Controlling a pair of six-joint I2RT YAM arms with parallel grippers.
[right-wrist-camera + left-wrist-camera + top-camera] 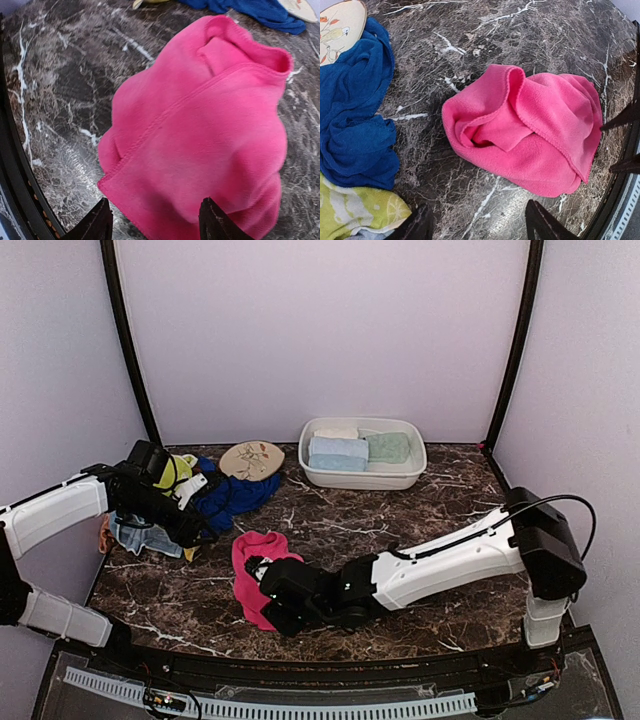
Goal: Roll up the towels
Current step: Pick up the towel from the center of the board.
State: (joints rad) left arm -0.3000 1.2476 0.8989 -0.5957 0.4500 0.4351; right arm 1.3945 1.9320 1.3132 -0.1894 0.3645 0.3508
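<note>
A hot pink towel lies crumpled on the marble table, near its front. My right gripper hovers over the towel's near edge. In the right wrist view this gripper is open, its fingertips spread either side of the pink towel. My left gripper is open to the left of the towel, over bare marble. In the left wrist view the pink towel lies ahead of the left gripper, apart from it. Beside it lie a royal blue towel and a yellow-green towel.
A white basin at the back holds a rolled pale blue towel and a mint one. An oval floral disc lies left of it. More towels are heaped under the left arm at the table's left edge.
</note>
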